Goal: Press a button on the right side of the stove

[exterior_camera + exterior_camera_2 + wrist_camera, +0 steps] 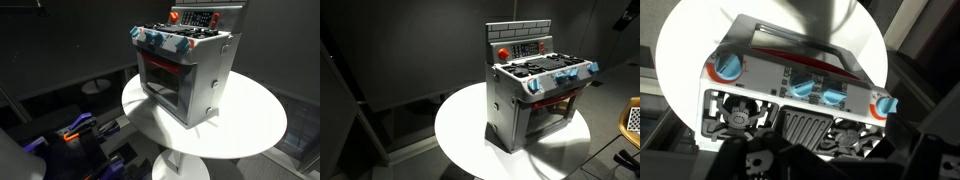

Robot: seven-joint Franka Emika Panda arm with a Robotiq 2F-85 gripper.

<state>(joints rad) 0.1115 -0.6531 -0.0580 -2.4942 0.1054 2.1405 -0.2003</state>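
Note:
The stove (190,70) is a small silver-grey toy oven that stands on a round white table (250,125). It has blue-and-red knobs (160,40) along the front, an unlit oven window (160,75) with a red handle and a dark back control panel (200,18) with a round red button (174,16). It also shows in an exterior view (535,95) with its panel (525,47). In the wrist view I look down on the stove top (790,120) and knobs (728,68). My gripper (840,165) is a dark shape at the bottom edge, above the stove. Its jaws are too dark to read.
The white table (460,130) has bare room around the stove on all sides. Purple and orange equipment (75,130) sits low beside the table. The surroundings are dark walls and floor. A pale object (632,118) stands at the frame edge.

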